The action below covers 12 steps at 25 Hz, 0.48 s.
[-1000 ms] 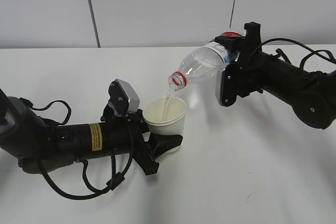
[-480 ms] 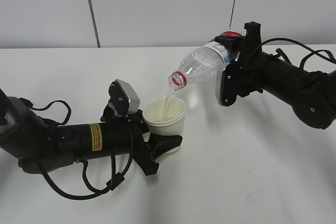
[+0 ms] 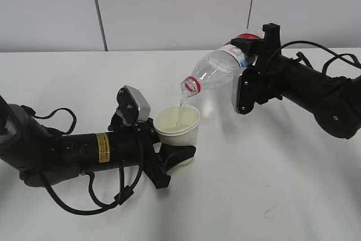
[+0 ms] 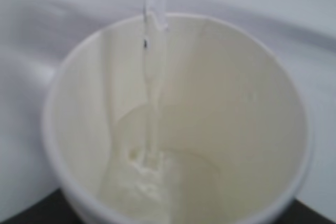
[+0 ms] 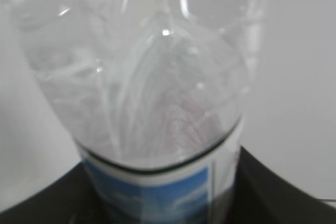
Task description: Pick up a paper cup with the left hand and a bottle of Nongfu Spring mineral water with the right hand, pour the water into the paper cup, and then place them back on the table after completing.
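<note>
clear water streaming from tipped bottle into held paper cup

white and smooth, the table [image 3: 271,196] carries both arms, which reach in from opposite sides. the left hand [image 3: 84,153], a black arm with a yellow sticker along its body, lies low across the near left of the table. its tool [image 3: 172,148] is clenched around the lower part of the paper cup [image 3: 178,125], which stands upright near the middle of the scene. black jaws show on either side of the cup's base in the exterior view.

the right hand [image 3: 304,91], a thicker black arm with a cable, comes in from the far right. its tool [image 3: 248,66] is grasping the bottle [image 3: 217,70] around the labelled rear part, with the blue and white label [image 5: 157,192] just at the jaws in the right wrist view. the bottle is clear plastic, tilted steeply with its neck down and to the left. its open mouth, ringed in red, hangs just above the far rim of the cup without touching it.

the water [image 4: 152,77] falls in a thin stream from the mouth into the cup. in the left wrist view it lands well above the bottom, where a pool [image 4: 152,182] has gathered. the cup's cream inner wall [image 4: 236,114] is bare above that pool.
</note>
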Motion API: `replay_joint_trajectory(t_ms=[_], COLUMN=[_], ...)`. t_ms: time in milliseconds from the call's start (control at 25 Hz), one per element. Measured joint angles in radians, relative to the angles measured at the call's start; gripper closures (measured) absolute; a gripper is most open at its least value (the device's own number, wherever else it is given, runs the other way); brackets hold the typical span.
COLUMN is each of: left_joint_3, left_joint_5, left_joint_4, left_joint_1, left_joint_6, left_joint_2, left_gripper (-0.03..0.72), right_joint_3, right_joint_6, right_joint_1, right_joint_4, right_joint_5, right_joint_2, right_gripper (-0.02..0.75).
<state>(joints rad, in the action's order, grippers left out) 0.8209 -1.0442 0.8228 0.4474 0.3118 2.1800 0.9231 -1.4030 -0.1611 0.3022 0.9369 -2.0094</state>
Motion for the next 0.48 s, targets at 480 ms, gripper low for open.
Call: replay_joint_trajectory(t_ms=[480], left_joint_3=[0.0], left_joint_5=[0.003], left_joint_4=[0.002], left_joint_1=[0.0], left_joint_6=[0.0], left_joint_2=[0.0], left_gripper=[0.311], right_joint_3=[0.0], right_joint_6=[0.0], right_joint_1=[0.0], right_joint_4=[0.0], right_joint_5=[0.0], right_joint_2=[0.0], right_gripper=[0.37])
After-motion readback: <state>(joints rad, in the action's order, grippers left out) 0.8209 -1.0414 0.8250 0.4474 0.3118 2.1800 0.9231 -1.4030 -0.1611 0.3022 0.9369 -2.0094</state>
